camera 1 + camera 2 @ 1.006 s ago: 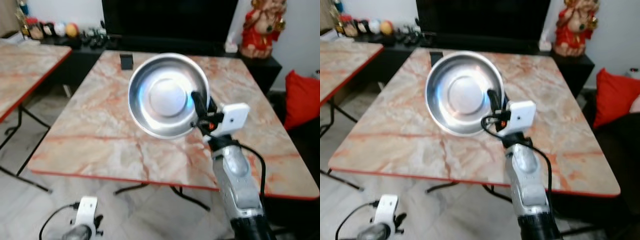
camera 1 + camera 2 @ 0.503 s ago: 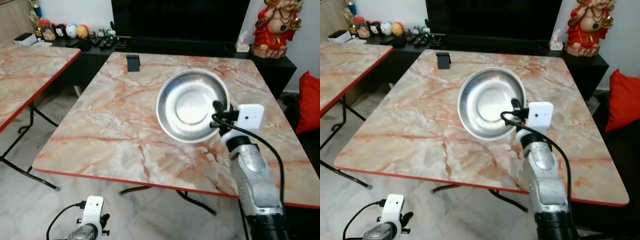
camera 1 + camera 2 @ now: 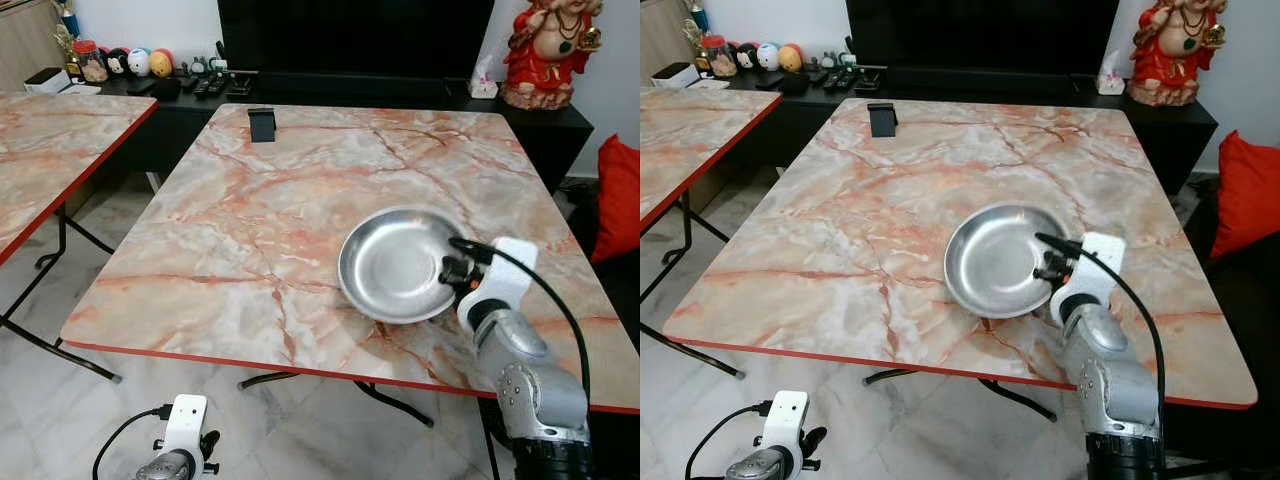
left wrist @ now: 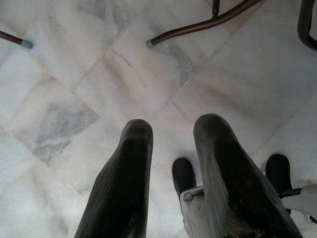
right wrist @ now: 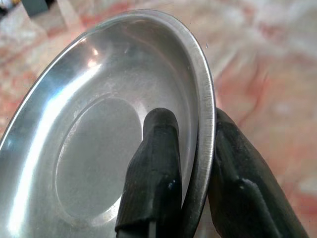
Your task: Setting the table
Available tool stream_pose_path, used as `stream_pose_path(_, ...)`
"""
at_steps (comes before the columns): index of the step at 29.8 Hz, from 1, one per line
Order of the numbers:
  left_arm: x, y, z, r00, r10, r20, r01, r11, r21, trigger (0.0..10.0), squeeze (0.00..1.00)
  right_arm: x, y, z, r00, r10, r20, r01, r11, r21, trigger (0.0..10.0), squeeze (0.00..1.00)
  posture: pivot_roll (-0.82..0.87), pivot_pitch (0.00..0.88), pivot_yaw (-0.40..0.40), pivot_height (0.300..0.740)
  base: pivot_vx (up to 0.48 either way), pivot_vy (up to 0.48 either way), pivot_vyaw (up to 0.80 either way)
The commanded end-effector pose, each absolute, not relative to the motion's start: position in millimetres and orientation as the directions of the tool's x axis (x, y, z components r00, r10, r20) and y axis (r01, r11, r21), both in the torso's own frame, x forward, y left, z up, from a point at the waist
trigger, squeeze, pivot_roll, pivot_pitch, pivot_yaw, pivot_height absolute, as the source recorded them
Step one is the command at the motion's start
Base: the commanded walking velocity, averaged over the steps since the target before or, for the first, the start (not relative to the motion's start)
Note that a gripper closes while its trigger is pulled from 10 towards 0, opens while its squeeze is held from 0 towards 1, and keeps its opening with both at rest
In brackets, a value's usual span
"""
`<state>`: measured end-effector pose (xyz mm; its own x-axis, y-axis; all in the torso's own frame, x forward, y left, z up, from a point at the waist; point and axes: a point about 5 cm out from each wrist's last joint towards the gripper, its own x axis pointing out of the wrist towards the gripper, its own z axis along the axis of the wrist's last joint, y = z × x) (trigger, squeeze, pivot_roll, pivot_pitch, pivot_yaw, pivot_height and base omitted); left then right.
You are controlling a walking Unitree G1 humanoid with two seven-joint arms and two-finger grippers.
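One steel plate (image 3: 395, 265) lies low over the worktop (image 3: 250, 220), a little right of its middle, toward the front edge. Our right tool (image 3: 1058, 258) pinches the plate's rim at its right side, so the plate stretches left from it. We see nothing in it. Our left tool (image 4: 173, 168) hangs unclenched over the floor (image 4: 74, 74).

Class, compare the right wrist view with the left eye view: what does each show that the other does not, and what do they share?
Right wrist view alone: how the right hand grips the steel plate, one black finger inside the rim and the other outside it.

Left eye view alone: the whole marble table, a small black object near its far edge, a second table, the red statue, and the left hand low over the floor.

Both: the plate, held at its rim over the marble tabletop.
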<state>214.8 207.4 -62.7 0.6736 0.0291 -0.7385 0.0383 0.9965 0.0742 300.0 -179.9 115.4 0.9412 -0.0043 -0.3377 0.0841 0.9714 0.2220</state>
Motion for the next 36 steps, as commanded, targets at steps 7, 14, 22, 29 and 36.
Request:
stream_pose_path(7,212,211,-64,0.658,0.042,-0.752,0.036,0.995,0.088,10.0,0.00,296,-175,109,0.915,0.045,-0.400,0.095,0.941,0.324,10.0,0.00,-0.03,0.000,0.011,0.740,0.000,0.000,0.00)
stream_pose_path(14,213,212,-64,0.658,0.041,-0.752,0.038,0.995,0.088,10.0,0.00,293,-178,96,0.889,0.024,-0.458,0.125,0.948,0.293,10.0,0.00,-0.03,0.000,0.013,0.740,0.000,0.000,0.00)
stream_pose_path(22,213,212,-64,0.658,0.043,-0.752,0.034,0.996,0.087,10.0,0.00,288,-175,76,0.845,0.019,-0.534,0.166,0.940,0.297,10.0,0.00,-0.02,0.000,0.009,0.740,0.000,0.000,0.00)
stream_pose_path(29,213,212,-64,0.657,0.045,-0.753,0.034,0.996,0.088,10.0,0.00,289,-172,75,0.844,0.032,-0.535,0.161,0.937,0.310,10.0,0.31,-0.02,0.000,0.009,0.740,0.000,0.000,0.00)
stream_pose_path(36,213,212,-64,0.657,0.044,-0.752,0.035,0.995,0.089,10.0,0.00,290,-173,76,0.847,0.028,-0.531,0.156,0.942,0.298,10.0,0.17,-0.02,0.000,0.009,0.740,0.000,0.000,0.00)
